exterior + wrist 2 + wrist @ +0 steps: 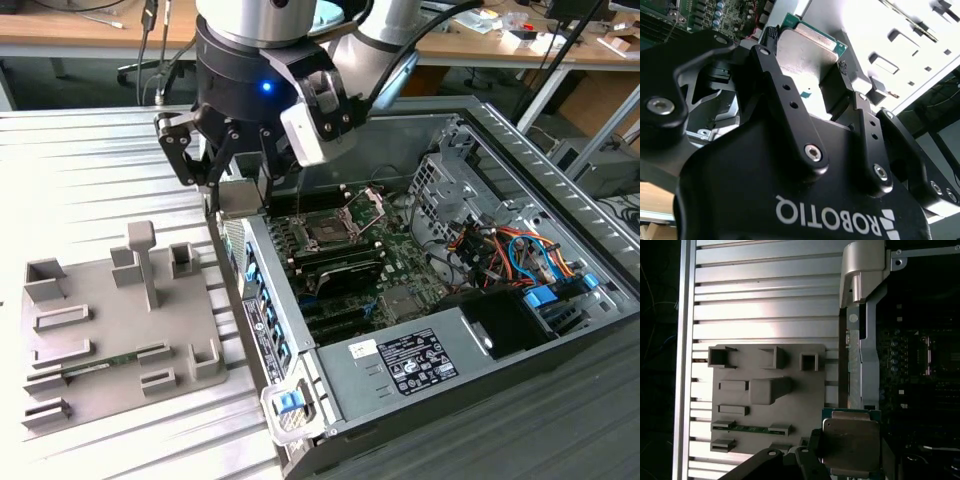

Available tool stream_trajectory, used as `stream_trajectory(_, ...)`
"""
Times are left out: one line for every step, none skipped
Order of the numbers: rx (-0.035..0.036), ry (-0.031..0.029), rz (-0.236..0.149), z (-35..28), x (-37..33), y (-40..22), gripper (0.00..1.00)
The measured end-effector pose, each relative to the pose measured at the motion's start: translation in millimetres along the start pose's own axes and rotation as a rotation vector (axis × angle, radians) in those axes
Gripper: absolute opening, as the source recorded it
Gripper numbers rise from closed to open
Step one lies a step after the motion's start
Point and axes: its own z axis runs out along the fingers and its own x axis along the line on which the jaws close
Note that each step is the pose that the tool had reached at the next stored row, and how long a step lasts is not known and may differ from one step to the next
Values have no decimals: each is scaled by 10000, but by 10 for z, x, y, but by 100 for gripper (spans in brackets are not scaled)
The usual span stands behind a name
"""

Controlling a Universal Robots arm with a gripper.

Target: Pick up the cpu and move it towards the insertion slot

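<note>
The black two-fingered gripper [238, 185] on the silver and black arm hangs over the exterior view's left wall of the open grey metal computer case [560, 190], at the edge where the case meets the ribbed silver aluminium table [90, 180]. Its fingers are closed narrowly on the cpu [237, 197], a small flat square chip with a silvery metal top and a thin green rim, which is lifted clear of every surface. In the second wrist view the cpu [805, 47] sits between the two black rubber-tipped fingers [842, 67], gripped on opposite edges, with the gripper [806, 50] body filling the foreground. In the first wrist view the cpu [851, 440] appears flat with its metal top facing the camera, held over the case's grey wall, between the table and the dark circuit board. The insertion slot [327, 232], a square dark socket with a silver frame and a hinged silver retention plate standing open, lies on the green circuit board inside the case, toward the exterior view's right of the gripper and lower than the held chip; chip and slot are apart, with the case wall and a strip of board between them. On the table toward the exterior view's left rests a flat grey plastic fixture tray [110, 330] with raised blocks and a post, and a long narrow green memory stick [95, 367] lies in one of its holders.
</note>
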Motion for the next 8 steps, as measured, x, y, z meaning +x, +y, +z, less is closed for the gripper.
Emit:
stream_trajectory(0,0,0,0,-9,0,55)
stream_trajectory(0,0,0,0,-33,-1,55)
stream_trajectory(0,0,0,0,-44,-1,55)
stream_trajectory(0,0,0,0,-56,-1,55)
stream_trajectory(0,0,1,0,-69,-1,55)
stream_trajectory(0,1,1,0,-78,-1,55)
stream_trajectory(0,0,1,0,-90,-2,55)
stream_trajectory(0,0,1,0,-101,-2,55)
